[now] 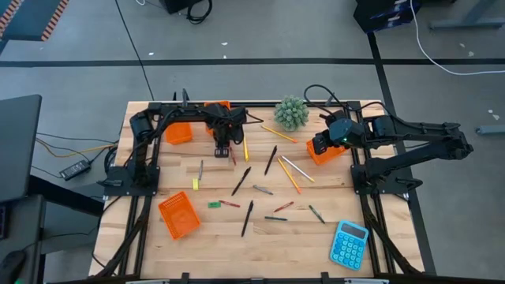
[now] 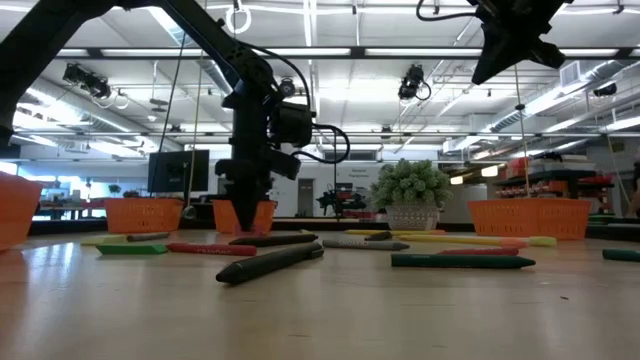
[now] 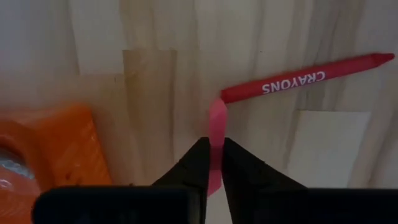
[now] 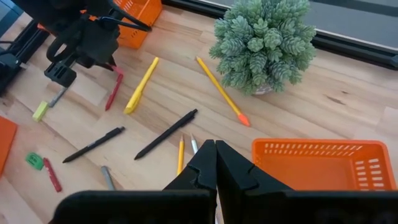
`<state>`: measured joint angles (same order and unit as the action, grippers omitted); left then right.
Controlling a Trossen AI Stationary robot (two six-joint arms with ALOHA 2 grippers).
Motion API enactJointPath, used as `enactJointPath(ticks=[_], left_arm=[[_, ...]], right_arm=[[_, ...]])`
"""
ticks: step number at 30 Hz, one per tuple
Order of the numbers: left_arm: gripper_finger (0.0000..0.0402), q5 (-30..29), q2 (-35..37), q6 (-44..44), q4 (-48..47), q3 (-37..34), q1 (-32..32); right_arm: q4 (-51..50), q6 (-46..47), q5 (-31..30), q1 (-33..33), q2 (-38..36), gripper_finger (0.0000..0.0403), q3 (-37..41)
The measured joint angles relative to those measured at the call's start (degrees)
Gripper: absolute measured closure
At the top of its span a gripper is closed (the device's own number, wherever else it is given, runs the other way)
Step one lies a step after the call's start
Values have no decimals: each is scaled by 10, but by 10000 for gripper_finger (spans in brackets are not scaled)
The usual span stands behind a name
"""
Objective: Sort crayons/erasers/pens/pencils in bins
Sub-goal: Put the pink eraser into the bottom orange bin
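- Sorting looked barely begun: in the overhead view pens, pencils (image 1: pixel 288 173) and crayons lay strewn across the middle of the table (image 1: pixel 316 237), a yellow eraser (image 1: pixel 196 184) and a green eraser (image 1: pixel 213 204) left of centre.
- Lower left, one orange bin (image 1: pixel 178 216) sat apart from them; another bin (image 1: pixel 178 132) stood upper left.
- Upper centre, the left gripper (image 3: pixel 215 163) was down at the tabletop, fingers pinched nearly together on a pink eraser (image 3: pixel 217 121), its far end touching a red crayon (image 3: pixel 308 76).
- Upper right, the right gripper (image 4: pixel 215 163) hovered fully closed and empty just beside the right-hand bin (image 4: pixel 323 163), waiting.
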<state>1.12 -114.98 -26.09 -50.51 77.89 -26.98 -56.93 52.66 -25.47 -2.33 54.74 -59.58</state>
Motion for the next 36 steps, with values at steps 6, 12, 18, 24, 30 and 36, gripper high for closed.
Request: enactJointPath(ticks=[6, 12, 18, 24, 30, 36], left_arm=[[384, 13, 0, 15, -27, 0, 0], [380, 13, 23, 23, -48, -1, 0], [383, 38, 79, 41, -77, -1, -7], [383, 87, 155, 104, -124, 0, -2], [383, 122, 240, 137, -183, 0, 29], [383, 130, 316, 227, -217, -6, 111]], right_arm=[[0, -12, 0, 0, 0, 395, 0], [0, -19, -4, 0, 0, 395, 0], [0, -24, -29, 0, 0, 395, 0], [-1, -29, -39, 0, 0, 395, 0], [-1, -38, -43, 0, 0, 395, 0], [-1, -49, -43, 0, 0, 395, 0]])
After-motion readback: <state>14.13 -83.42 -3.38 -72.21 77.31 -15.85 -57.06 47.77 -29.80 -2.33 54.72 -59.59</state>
